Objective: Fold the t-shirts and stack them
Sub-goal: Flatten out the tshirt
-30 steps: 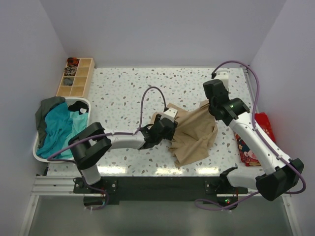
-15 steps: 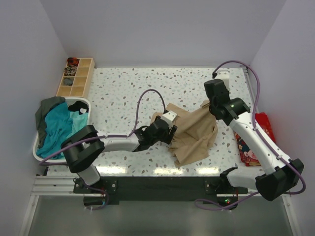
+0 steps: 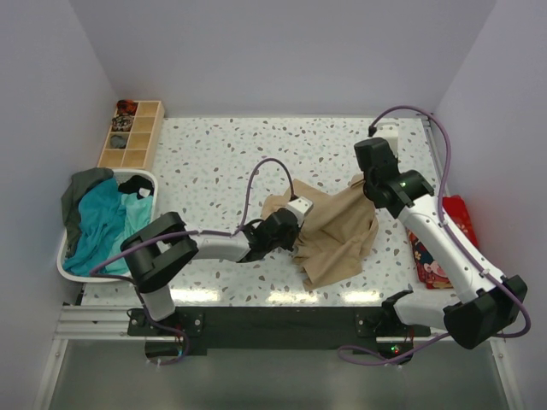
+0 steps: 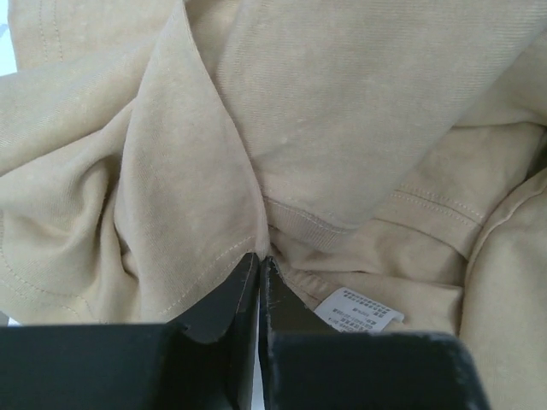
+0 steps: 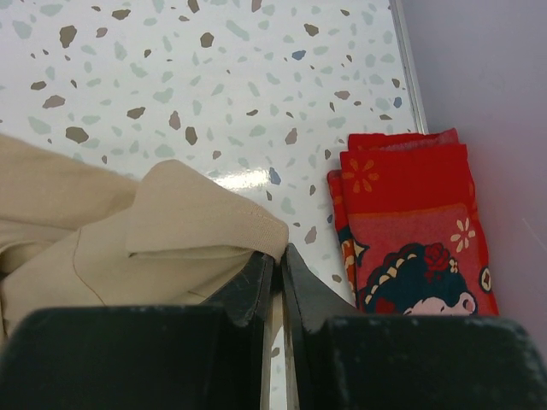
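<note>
A sandy-beige t-shirt [image 3: 338,235] lies crumpled at the middle of the speckled table, its right part lifted. My left gripper [image 3: 298,231] is pressed into the shirt's left side. In the left wrist view the left gripper [image 4: 259,258] is shut, pinching a fold of beige cloth [image 4: 188,196] next to a white label [image 4: 359,309]. My right gripper [image 3: 362,184] holds the shirt's upper right corner above the table. In the right wrist view the right gripper [image 5: 275,253] is shut on a hemmed edge [image 5: 214,218]. Teal [image 3: 102,224] and dark grey-green [image 3: 81,190] t-shirts lie in the basket.
A white plastic basket [image 3: 137,178] stands at the table's left edge. A wooden compartment box [image 3: 131,134] sits at the back left. A folded red patterned cloth [image 3: 442,239] lies along the right edge, also in the right wrist view [image 5: 410,222].
My left gripper pushed further into the beige shirt and its jaws closed on a fold. The right gripper kept its hold with almost no movement.
</note>
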Tool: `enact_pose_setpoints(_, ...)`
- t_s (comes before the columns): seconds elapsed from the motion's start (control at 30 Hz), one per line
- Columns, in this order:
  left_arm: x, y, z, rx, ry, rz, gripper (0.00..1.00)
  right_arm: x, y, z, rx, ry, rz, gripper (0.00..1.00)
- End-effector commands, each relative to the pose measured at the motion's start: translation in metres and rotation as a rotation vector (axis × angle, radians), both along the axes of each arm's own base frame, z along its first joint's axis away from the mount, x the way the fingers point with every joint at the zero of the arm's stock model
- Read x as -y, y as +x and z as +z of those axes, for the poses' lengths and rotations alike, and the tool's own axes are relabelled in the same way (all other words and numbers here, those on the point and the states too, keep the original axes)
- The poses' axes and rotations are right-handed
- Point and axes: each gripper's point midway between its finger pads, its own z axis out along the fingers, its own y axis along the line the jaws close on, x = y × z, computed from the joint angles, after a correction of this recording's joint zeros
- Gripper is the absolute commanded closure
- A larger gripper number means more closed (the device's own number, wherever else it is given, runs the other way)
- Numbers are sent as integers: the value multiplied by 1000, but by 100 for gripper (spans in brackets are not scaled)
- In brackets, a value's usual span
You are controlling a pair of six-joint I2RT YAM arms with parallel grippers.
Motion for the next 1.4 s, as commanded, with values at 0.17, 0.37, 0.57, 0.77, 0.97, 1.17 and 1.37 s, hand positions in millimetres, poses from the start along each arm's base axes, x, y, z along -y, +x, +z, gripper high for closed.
enact_pose_setpoints(0.17,-1,23,32,108,-22,63,100,2,3,5,36,11,-7,94)
enact_pose_setpoints(0.37,-7,32,49,136,-50,80,100,4,1,7,39,9,-6,94)
enact_pose_setpoints(0.57,-36,51,85,188,-83,148,100,7,2,8,44,9,-8,94)
enact_pose_setpoints(0.77,-90,80,130,250,-103,292,100,7,2,10,49,14,-5,94)
enact_pose_setpoints(0.97,-159,103,187,319,-103,513,100,11,-1,34,108,19,-10,94)
enact_pose_setpoints(1.17,-219,96,279,473,-151,652,100,17,-8,71,192,31,-6,94)
enact_pose_setpoints(1.37,-261,67,366,609,-188,745,100,25,-17,109,296,60,-21,94)
